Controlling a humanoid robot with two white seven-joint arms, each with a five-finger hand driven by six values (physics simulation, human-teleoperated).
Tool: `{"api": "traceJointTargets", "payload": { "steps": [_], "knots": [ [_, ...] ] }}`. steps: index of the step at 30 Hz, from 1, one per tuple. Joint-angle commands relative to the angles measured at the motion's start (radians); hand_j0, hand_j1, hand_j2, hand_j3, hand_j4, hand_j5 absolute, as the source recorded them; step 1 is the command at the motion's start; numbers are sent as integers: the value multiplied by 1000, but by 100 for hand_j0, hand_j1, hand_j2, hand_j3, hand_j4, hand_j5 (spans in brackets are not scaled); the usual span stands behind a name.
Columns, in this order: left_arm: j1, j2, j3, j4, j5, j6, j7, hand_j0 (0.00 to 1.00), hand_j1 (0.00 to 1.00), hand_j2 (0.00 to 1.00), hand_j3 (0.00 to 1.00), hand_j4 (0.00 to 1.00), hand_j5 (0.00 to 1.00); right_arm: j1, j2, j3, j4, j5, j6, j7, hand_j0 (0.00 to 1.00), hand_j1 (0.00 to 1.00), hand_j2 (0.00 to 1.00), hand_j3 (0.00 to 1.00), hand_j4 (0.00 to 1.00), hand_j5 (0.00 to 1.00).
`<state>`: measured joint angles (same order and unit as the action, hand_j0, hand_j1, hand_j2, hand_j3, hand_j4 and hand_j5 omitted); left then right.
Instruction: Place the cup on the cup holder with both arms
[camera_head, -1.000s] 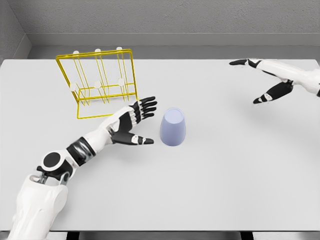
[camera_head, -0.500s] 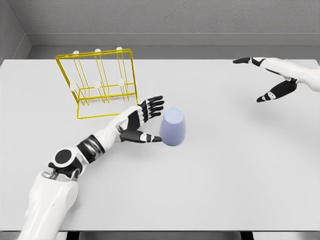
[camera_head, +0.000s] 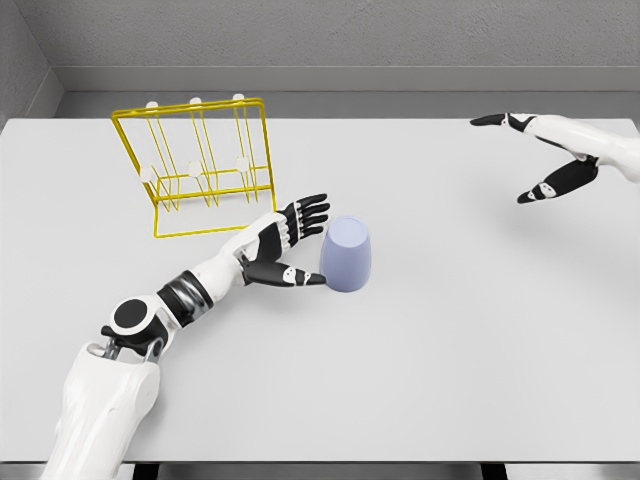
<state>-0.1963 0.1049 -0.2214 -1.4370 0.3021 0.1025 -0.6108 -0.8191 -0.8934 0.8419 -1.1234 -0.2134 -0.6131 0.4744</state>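
- Lavender-blue, the cup (camera_head: 346, 254) stands upside down near the middle of the white table (camera_head: 450, 330), its flat base uppermost, just right of the yellow wire cup holder (camera_head: 196, 165) and a little nearer the robot.
- The left hand (camera_head: 288, 243) is at the cup's left side, fingers spread wide and holding nothing; the thumb tip looks to touch or all but touch the cup's lower wall, while the four fingers reach toward its upper left edge without closing.
- The right hand (camera_head: 545, 155) hovers well apart at the table's far right, fingers loose and empty.
- Step in hand, as I judge it: the reach-to-grasp by the left arm, with no grip made yet.
- Next move calls for closing fingers and thumb around the cup's wall, then lifting it and carrying it left to one of the holder's white-tipped pegs (camera_head: 242, 162), mouth down.
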Motion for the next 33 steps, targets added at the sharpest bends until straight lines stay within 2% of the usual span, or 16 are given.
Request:
{"api": "traceJointTargets", "payload": {
  "steps": [1, 9, 33],
  "knots": [
    [0, -1, -1, 3, 6, 0, 0, 100, 100, 100, 100, 100, 100, 0, -2, -3, 14, -7, 2, 0, 100, 100, 100, 100, 100, 100],
    [0, -13, -7, 3, -32, 0, 0, 100, 100, 100, 100, 100, 100, -2, -4, -3, 14, -7, 2, 0, 100, 100, 100, 100, 100, 100],
    [-14, -37, -9, 15, -34, 0, 0, 100, 100, 100, 100, 100, 100, -35, -2, -3, 33, -7, 2, -2, 100, 100, 100, 100, 100, 100]
  ]
}}
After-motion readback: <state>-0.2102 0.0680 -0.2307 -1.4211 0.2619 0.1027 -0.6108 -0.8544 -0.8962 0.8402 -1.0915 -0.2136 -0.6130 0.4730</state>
